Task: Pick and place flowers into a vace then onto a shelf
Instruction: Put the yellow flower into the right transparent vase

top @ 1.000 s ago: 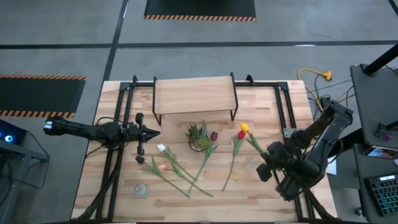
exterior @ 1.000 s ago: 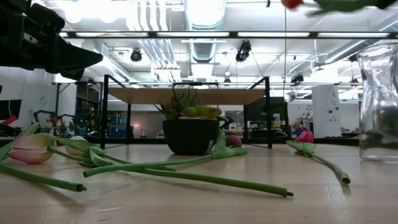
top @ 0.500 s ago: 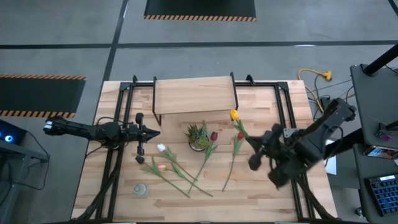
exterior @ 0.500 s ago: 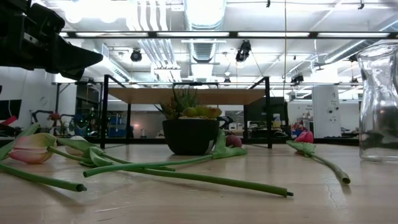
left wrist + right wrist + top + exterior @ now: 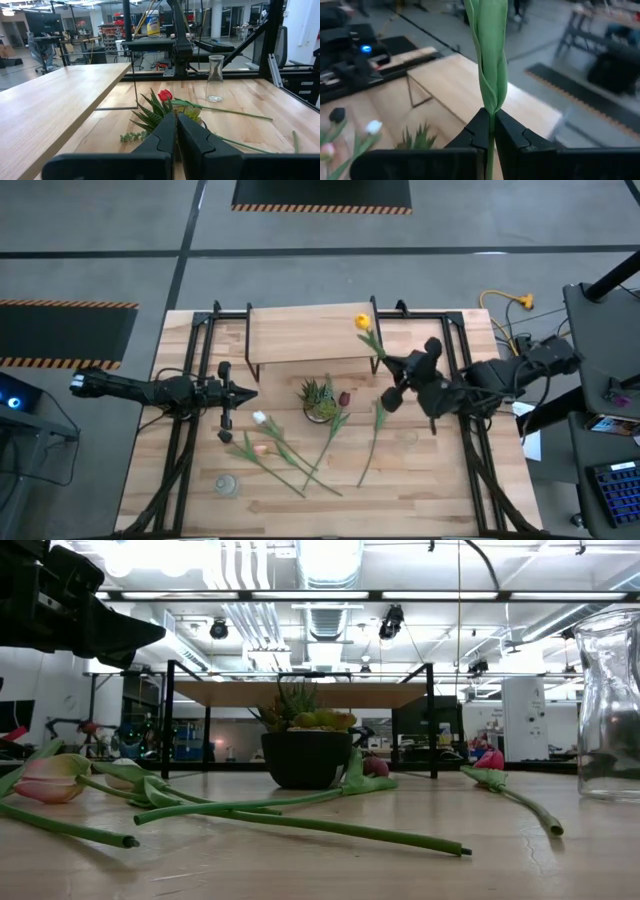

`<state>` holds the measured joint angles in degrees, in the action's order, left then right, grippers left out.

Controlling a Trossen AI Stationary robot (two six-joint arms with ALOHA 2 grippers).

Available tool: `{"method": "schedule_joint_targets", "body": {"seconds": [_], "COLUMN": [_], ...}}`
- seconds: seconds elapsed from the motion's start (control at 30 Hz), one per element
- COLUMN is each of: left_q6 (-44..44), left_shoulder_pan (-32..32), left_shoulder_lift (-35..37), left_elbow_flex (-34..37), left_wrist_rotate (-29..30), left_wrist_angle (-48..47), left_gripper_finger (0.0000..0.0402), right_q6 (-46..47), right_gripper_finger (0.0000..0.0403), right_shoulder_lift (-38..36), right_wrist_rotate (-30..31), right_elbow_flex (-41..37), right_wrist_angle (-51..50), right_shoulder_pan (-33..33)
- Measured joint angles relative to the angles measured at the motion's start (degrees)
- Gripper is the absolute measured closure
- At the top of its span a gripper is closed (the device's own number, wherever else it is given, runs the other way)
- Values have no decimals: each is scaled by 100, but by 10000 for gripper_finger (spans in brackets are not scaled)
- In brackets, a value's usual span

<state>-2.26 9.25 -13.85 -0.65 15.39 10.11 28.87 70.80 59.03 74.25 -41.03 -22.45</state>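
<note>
1. The left gripper (image 5: 250,392) hangs over the tabletop's (image 5: 420,480) left side, its fingers pressed together on nothing.
2. The glass vase (image 5: 227,485) stands on the right part of the tabletop.
3. White, pink, maroon and red flowers (image 5: 285,455) lie on the tabletop around the small potted plant (image 5: 319,399).
4. The shelf (image 5: 312,333) stands at the back.
5. The right gripper (image 5: 392,366) is clamped on the stem of a yellow tulip (image 5: 362,323), whose head is over the shelf's right end.
</note>
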Motion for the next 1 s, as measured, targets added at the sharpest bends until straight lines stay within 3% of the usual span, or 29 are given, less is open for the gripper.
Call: {"method": "schedule_joint_targets", "body": {"seconds": [0.23,0.33,0.53,1.0], "left_q6": [0,0,0,-20], "left_shoulder_pan": [-1,-1,-1,-1], "left_shoulder_lift": [-2,0,0,-2], "left_elbow_flex": [0,1,1,1], "left_wrist_rotate": [0,0,1,0], "left_wrist_angle": [0,-1,0,-2], "left_gripper_finger": [402,402,402,402], "right_q6": [-2732,-3261,-2605,-2141], "right_gripper_finger": [390,390,390,390], "right_shoulder_lift": [-458,-666,-1269,-2039], "right_wrist_rotate": [-2252,-3055,-3048,-2592], "right_elbow_flex": [-1007,-1597,-2225,-2777], "right_wrist_angle": [2560,3406,3650,3566], "right_shoulder_pan": [448,563,465,-858]}}
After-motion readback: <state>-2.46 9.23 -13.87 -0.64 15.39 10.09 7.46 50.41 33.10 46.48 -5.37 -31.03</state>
